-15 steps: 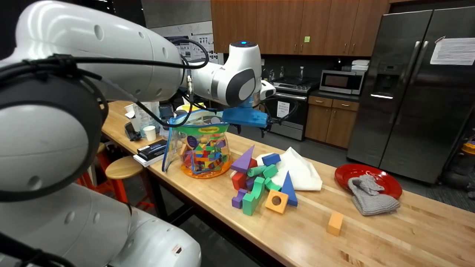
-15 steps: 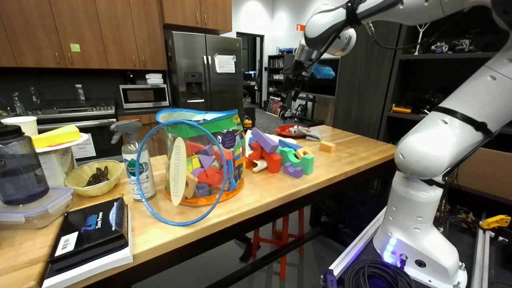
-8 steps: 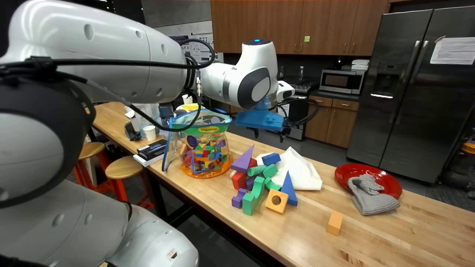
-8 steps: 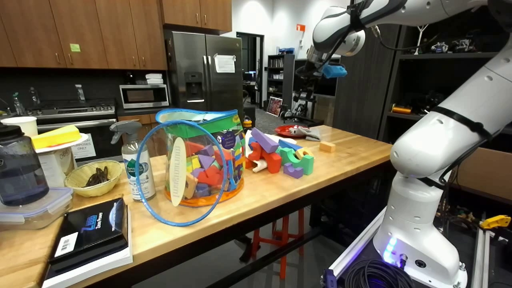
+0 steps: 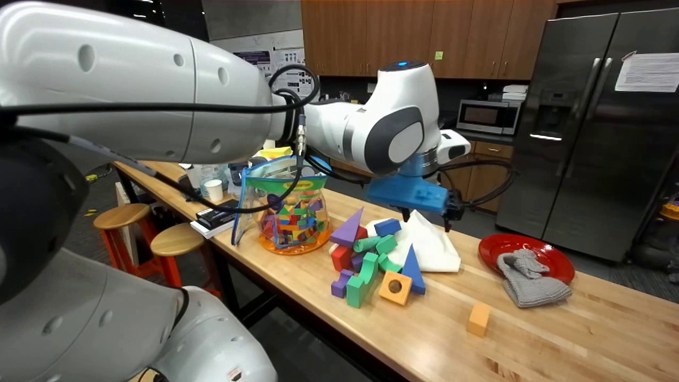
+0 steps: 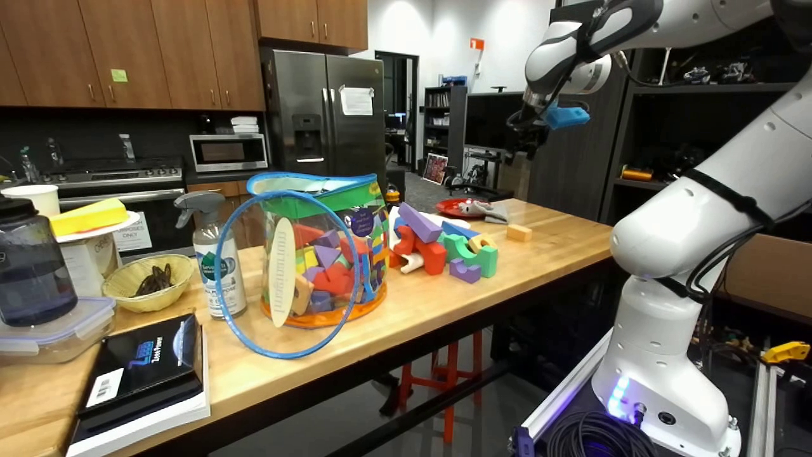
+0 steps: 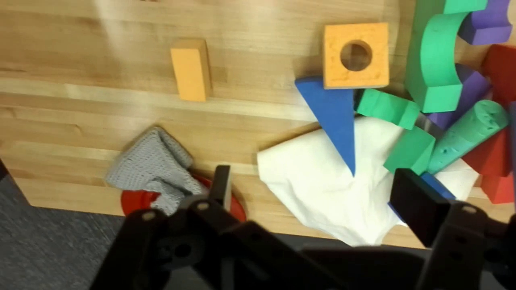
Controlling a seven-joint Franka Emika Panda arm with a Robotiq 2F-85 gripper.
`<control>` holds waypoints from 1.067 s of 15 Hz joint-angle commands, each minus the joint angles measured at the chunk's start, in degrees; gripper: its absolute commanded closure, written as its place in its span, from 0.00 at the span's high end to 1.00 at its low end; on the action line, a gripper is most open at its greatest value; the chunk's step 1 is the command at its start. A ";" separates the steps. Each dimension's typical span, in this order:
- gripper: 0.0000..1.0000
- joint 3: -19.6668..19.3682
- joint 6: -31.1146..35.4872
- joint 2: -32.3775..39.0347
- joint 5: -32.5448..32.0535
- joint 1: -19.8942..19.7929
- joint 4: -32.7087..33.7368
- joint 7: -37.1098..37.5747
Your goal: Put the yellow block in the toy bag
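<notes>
The yellow block is a small orange-yellow cuboid lying alone on the table in both exterior views [image 5: 478, 319] [image 6: 519, 233], and at the upper left of the wrist view [image 7: 190, 70]. The toy bag is a clear rounded bag of multicoloured pieces [image 5: 294, 225] [image 6: 317, 190]. It stands on the table with its top open and its round lid hanging down. My gripper [image 5: 427, 220] is in the air above the white cloth, apart from the yellow block. In the wrist view my gripper [image 7: 318, 189] has its fingers wide apart with nothing between them.
A pile of green, red, purple and blue blocks [image 5: 363, 284] and a larger yellow block with a hole [image 5: 395, 288] lie between bag and block. A white cloth [image 5: 432, 249] lies behind. A red plate [image 5: 490, 249] holds grey cloth [image 5: 536, 289]. A spray bottle [image 6: 219, 273] stands beside the bag.
My arm has swung away from the bag, and the gripper has moved over toward the white cloth. The yellow block, bag and other toys have not moved.
</notes>
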 commanded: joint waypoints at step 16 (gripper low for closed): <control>1.00 -11.99 7.01 4.10 -1.01 -4.43 -1.22 -6.39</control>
